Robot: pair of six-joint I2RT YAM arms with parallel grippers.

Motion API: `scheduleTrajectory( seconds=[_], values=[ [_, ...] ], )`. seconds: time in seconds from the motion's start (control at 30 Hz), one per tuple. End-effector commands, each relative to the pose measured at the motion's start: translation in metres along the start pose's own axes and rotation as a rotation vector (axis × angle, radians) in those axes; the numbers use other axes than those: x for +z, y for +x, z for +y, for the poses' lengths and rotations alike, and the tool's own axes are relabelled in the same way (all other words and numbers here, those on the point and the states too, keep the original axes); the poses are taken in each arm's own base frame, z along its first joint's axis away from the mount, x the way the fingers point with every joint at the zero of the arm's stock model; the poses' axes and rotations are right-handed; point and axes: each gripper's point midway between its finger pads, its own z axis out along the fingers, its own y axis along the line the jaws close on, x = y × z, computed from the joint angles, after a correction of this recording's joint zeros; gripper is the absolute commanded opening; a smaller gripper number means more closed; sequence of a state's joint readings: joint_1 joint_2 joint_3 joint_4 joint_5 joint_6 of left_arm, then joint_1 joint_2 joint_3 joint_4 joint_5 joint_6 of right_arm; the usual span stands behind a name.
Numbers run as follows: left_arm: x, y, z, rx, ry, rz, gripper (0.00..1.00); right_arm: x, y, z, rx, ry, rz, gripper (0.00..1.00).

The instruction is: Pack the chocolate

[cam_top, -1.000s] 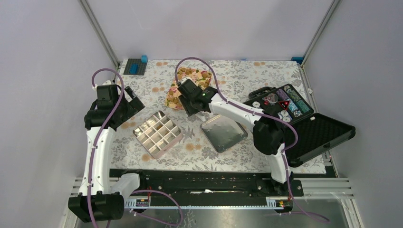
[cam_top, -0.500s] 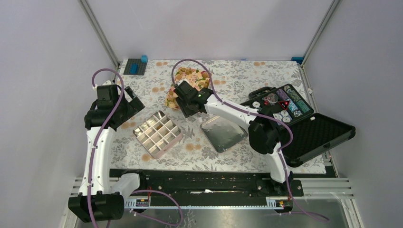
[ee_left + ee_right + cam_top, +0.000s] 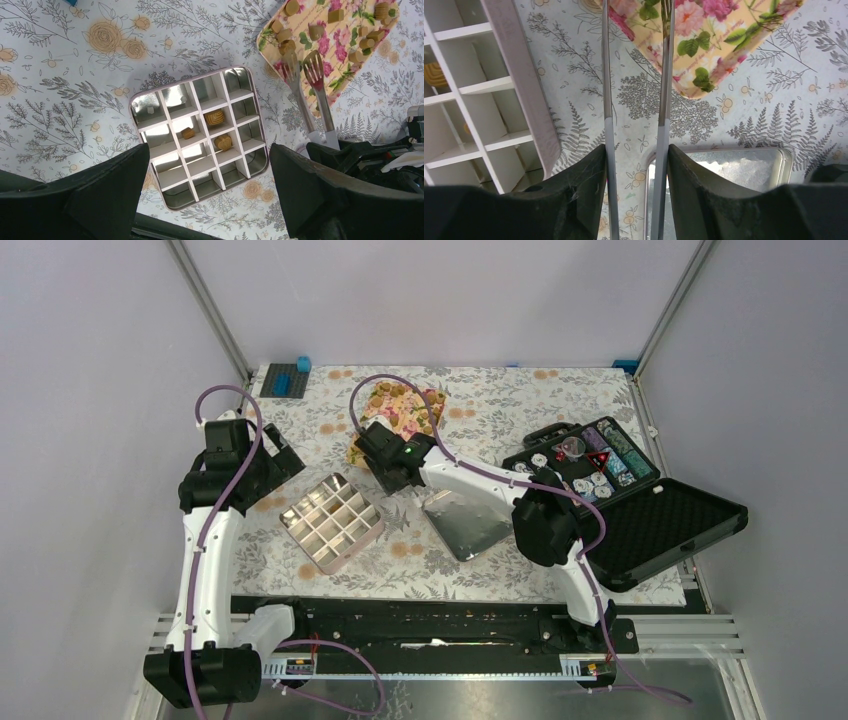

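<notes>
The chocolate (image 3: 287, 35) is several golden-brown lumps scattered on the floral tray (image 3: 327, 50), which also shows in the top view (image 3: 412, 418). Three lumps (image 3: 216, 118) sit in cells of the divided tin (image 3: 134, 100), which lies left of centre in the top view (image 3: 304, 545). My right gripper (image 3: 636, 155) is shut on metal tongs (image 3: 606, 90). It hovers at the tray's near-left end (image 3: 378, 445). The tong tips (image 3: 314, 62) stand slightly apart over the tray, with no lump seen between them. My left gripper (image 3: 209, 150) is open and empty, high above the tin (image 3: 268, 462).
The tin's silver lid (image 3: 468, 520) lies right of the tin, under the right arm. An open black case (image 3: 600, 465) with striped chips stands at the right, its lid (image 3: 670, 525) spread toward the front. A dark plate with a blue block (image 3: 285, 380) sits at the back left.
My right gripper has moved only slightly at the tray's near edge with the tongs, uncovering more of the tray. The left arm has not moved.
</notes>
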State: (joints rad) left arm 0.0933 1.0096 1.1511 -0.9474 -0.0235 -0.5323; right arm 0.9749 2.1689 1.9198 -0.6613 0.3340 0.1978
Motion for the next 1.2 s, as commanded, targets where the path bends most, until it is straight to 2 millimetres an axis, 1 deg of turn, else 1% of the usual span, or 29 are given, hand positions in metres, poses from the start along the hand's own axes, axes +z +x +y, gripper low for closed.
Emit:
scheduleTrajectory(
  seconds=[0.0, 0.17, 0.37, 0.5, 0.6, 0.67, 0.83, 0.97, 1.07, 1.17],
  values=[
    [-0.001, -0.009, 0.002, 0.007, -0.001, -0.044, 0.99, -0.015, -0.014, -0.017, 0.0, 0.069, -0.055, 0.52],
    [-0.001, -0.008, 0.001, 0.005, 0.001, -0.041, 0.99, -0.017, -0.011, -0.021, -0.002, 0.081, -0.052, 0.52],
    [-0.002, -0.009, 0.002, 0.003, 0.002, -0.048, 0.99, -0.012, -0.013, -0.013, -0.002, 0.05, -0.05, 0.51],
    [-0.002, -0.008, 0.002, 0.004, 0.003, -0.046, 0.99, -0.013, -0.016, -0.01, 0.0, 0.032, -0.054, 0.44],
    [-0.003, -0.009, 0.002, 0.003, 0.003, -0.048, 0.99, -0.016, -0.018, -0.011, 0.001, 0.034, -0.061, 0.38],
    [-0.003, -0.008, 0.001, 0.004, 0.005, -0.047, 0.99, -0.018, -0.019, -0.014, 0.003, 0.042, -0.066, 0.37],
    [-0.004, -0.009, 0.001, 0.004, 0.007, -0.05, 0.99, -0.035, -0.022, -0.024, 0.009, 0.064, -0.092, 0.37],
    [-0.004, -0.009, 0.0, 0.001, 0.013, -0.048, 0.99, -0.054, -0.024, -0.031, 0.018, 0.062, -0.117, 0.37],
    [-0.004, -0.009, -0.001, -0.001, 0.014, -0.048, 0.99, -0.07, -0.025, -0.031, 0.031, 0.031, -0.133, 0.37],
    [-0.004, -0.01, -0.001, -0.002, 0.013, -0.048, 0.99, -0.088, -0.026, -0.027, 0.052, -0.024, -0.149, 0.37]
  ],
)
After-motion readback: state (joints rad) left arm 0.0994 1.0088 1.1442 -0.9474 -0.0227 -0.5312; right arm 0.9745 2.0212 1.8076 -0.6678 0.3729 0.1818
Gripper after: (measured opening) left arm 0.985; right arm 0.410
